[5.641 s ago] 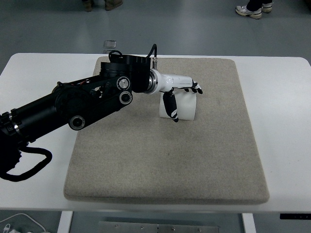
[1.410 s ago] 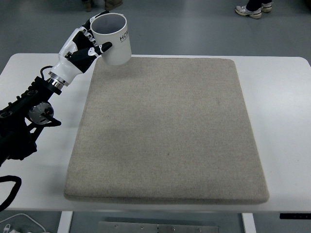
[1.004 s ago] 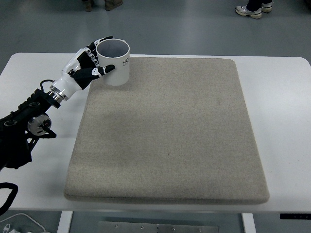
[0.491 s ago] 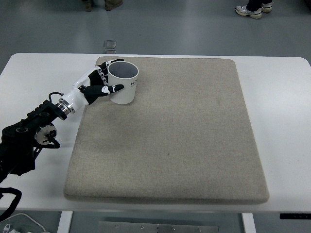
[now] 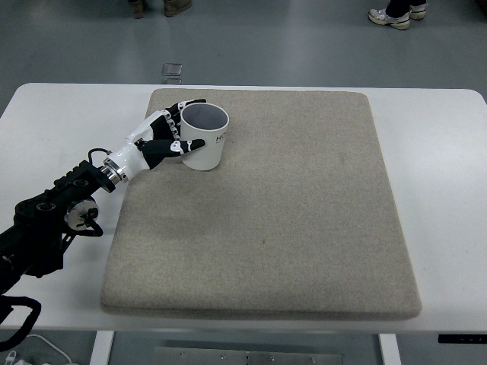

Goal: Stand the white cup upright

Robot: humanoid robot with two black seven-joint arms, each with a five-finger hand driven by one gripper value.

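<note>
1. The white cup [image 5: 205, 138] stands upright on the beige mat [image 5: 262, 220], in the mat's far-left part, with its open mouth facing up and its dark inside visible.
2. Dark lettering shows on the cup's right side; it is too small to read.
3. The left robot hand [image 5: 169, 137] is clamped on the cup from the cup's left side. Its thumb lies across the cup's near-left wall and its fingers [image 5: 187, 104] wrap the far-left wall near the rim.
4. The cup therefore sits immediately right of the robot hand's palm, in contact with it.
5. Whether the cup's base rests fully on the mat or is held just above it cannot be told from this view.
6. The left arm [image 5: 53, 220] is black and comes in from the left edge, running low over the white table [image 5: 441, 190] and the mat's left border up to the white-shelled hand.
7. The mat covers the middle of the table, leaving bare table on the left, right and near sides.
8. A small clear object [image 5: 173, 71] lies on the floor just beyond the table's far edge.
9. Shoes of a person [image 5: 389, 17] show on the floor at the far right.
</note>
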